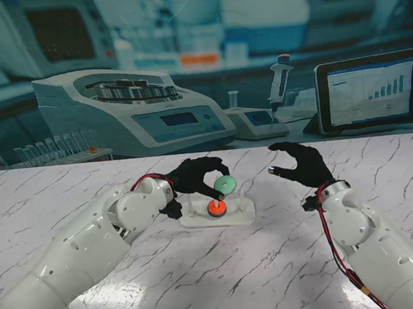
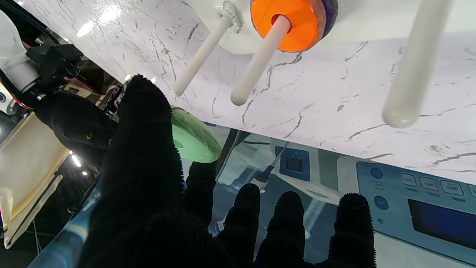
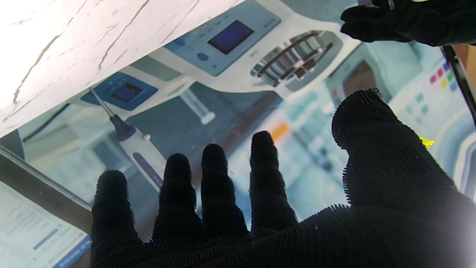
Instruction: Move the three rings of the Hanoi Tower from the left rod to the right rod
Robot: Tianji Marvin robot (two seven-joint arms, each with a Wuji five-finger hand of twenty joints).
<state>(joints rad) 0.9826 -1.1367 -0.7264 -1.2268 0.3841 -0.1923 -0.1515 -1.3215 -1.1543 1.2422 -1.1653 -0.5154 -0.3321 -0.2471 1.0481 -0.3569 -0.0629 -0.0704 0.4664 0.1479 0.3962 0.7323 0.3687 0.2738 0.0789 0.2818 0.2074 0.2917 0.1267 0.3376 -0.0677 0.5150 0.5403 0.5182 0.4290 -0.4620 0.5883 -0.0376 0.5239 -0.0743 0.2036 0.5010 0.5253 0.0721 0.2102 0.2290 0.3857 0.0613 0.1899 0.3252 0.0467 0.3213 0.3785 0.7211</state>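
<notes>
My left hand (image 1: pixel 194 179) pinches the green ring (image 1: pixel 224 186) between thumb and a fingertip, clear of all three rods and above the right part of the base (image 1: pixel 242 213). In the left wrist view the thumb (image 2: pixel 143 149) covers one edge of the green ring (image 2: pixel 193 136), and the other fingers (image 2: pixel 290 223) extend without touching it. The orange ring (image 1: pixel 216 208) sits low on a rod, with a darker ring (image 2: pixel 330 13) just under it; the wrist view suggests the middle rod (image 2: pixel 256 61), though from the stand I cannot tell for certain.

Step in hand, as I judge it: carrying the smallest ring across to the right rod (image 2: pixel 416 63). The task looks partly done, none of the rings being on the right rod yet.

The next move calls for centring the ring's hole over the tip of the right rod, levelling the ring, which now stands tilted on edge, then lowering it and parting thumb and finger.

Pose: my left forearm lies across the surface (image 1: pixel 65 188) from near left, wrist bent so the hand arches over the base. My right hand (image 1: pixel 303 162) hovers right of the base, well apart from it, held sideways, fingers curled yet spread, and holds nothing; its wrist view shows the fingers (image 3: pixel 215 186) apart, with the backdrop and my left hand beyond.
</notes>
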